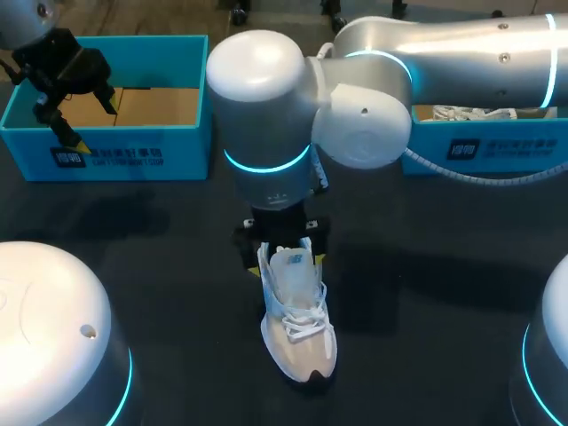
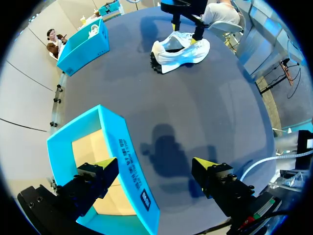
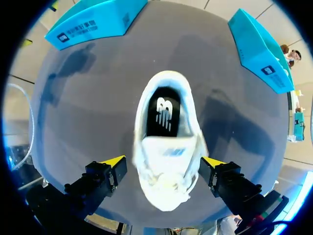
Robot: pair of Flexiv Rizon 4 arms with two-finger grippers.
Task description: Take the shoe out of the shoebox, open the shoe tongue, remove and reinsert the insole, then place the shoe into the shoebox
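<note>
Nearest you, the white shoe (image 1: 297, 324) stands upright mid-worktop (image 1: 160, 257), toe toward you. Your right pincer (image 3: 164, 162) hangs over its tongue (image 3: 168, 149), fingers (image 3: 110, 169) spread either side, gripping nothing. I'd nip only the tongue's edge, clear of the laces (image 3: 164, 185). Far left, the left pincer (image 2: 154, 165) hovers open over the shoebox (image 1: 133, 153) edge; bring it to steady the heel (image 3: 166, 81).

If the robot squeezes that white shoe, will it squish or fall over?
The white fabric sneaker would probably squish a bit: its upper looks soft and its laces lie loose. It likely won't tip, since its wide sole sits flat on the dark table.
</note>
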